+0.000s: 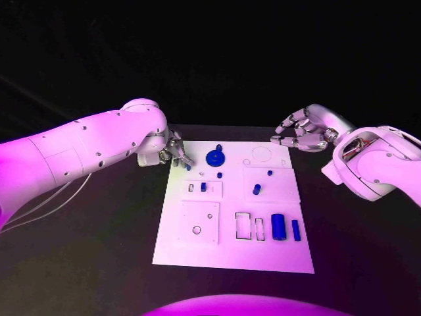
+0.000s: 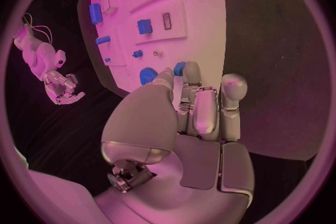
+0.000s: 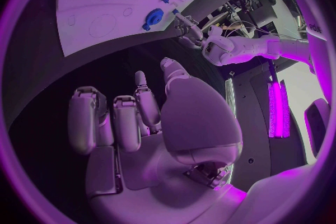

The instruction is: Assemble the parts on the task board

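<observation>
Task board (image 1: 231, 253) lies flat mid-desk (image 1: 87, 263), long axis running away from the robot, wide dark desk margin on both long sides and along the near edge.

Left robot hand (image 1: 175, 153) sits at the board's far-left corner, fingertips right at the board's left edge, close to a small blue peg (image 1: 187, 167) there. Left wrist view: fingers (image 2: 199, 106) extended together over the board edge, a small blue piece (image 2: 180, 69) just past the fingertips; can't tell if it's pinched or only touched, so grasp state unclear.

Blue gear (image 1: 215, 158) stands just inboard of that hand, near the far edge. Further parts: small blue block (image 1: 203, 187) in the left inset plate, blue peg (image 1: 256, 189) in the right inset plate, big blue cylinder (image 1: 279, 226) and slim blue bar (image 1: 296, 230) lying side by side near the right edge, beside two empty rectangular slots (image 1: 243, 225).

Right robot hand (image 1: 304, 135) hovers off the board's far-right corner, apart from it, over bare desk. Fingers curled in loosely, nothing in them per right wrist view (image 3: 147, 123): clenched on nothing. Open room between it and the board's right edge; the near half of the board has no arm over it.
</observation>
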Tool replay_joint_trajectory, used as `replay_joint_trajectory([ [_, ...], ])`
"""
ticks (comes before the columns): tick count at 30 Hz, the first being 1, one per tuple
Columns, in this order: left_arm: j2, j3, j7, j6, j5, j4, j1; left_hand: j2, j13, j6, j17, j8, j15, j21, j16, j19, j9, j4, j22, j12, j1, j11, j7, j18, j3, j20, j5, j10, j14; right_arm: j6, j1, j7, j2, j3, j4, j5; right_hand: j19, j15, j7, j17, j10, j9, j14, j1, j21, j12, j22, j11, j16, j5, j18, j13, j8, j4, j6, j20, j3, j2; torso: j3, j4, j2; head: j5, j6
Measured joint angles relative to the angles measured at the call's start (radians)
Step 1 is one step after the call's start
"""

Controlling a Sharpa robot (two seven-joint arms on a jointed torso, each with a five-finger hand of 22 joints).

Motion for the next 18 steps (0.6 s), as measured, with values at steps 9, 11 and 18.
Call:
replay_joint_trajectory([
  [9,0.005,0.000,0.000,-0.001,0.011,-0.004,0.001,0.010,-0.021,-0.013,-0.001,-0.001,0.000,0.000,0.000,0.000,-0.020,-0.043,0.000,-0.009,0.116,-0.003,-0.002,0.000,0.077,0.000,0.002,-0.004,0.000,0.003,0.000,0.000,-0.001,0.000,0.001,0.000,0.000,0.000,0.000,0.000,0.000,0.001,0.000,0.000,0.000,0.000,0.001,0.000,0.000,0.000,0.000,0.001,0.000,0.000,0.000,0.000,0.000,0.000,-0.0001,-0.0004,0.000,-0.001,-0.003],
  [11,0.005,0.000,0.000,-0.001,0.013,-0.005,0.001,0.007,-0.028,-0.017,-0.001,-0.001,0.000,0.000,0.000,0.000,-0.025,-0.054,0.002,-0.013,0.138,-0.001,0.002,0.000,0.114,0.000,0.005,-0.006,0.000,0.003,0.000,0.000,-0.001,0.000,0.001,0.000,0.000,0.000,0.000,0.000,0.000,0.001,0.000,0.000,0.000,0.000,0.001,0.000,0.000,0.000,0.000,0.001,0.000,0.000,0.000,0.000,0.000,0.000,-0.0001,-0.0004,-0.001,-0.002,-0.003],
  [18,0.004,0.000,0.001,-0.006,0.029,-0.005,0.000,-0.021,-0.056,-0.030,-0.001,0.017,0.000,0.005,0.000,0.000,-0.028,0.001,0.008,-0.027,0.175,-0.002,0.010,0.000,0.228,0.000,0.004,-0.005,0.000,0.006,0.000,0.000,-0.001,0.000,0.000,0.000,0.000,0.000,0.000,0.000,0.000,0.001,0.000,0.000,0.000,0.000,0.001,0.000,0.000,0.000,0.000,0.001,0.000,0.000,0.000,0.000,0.000,0.000,-0.0001,0.0002,-0.001,-0.002,-0.005],
])
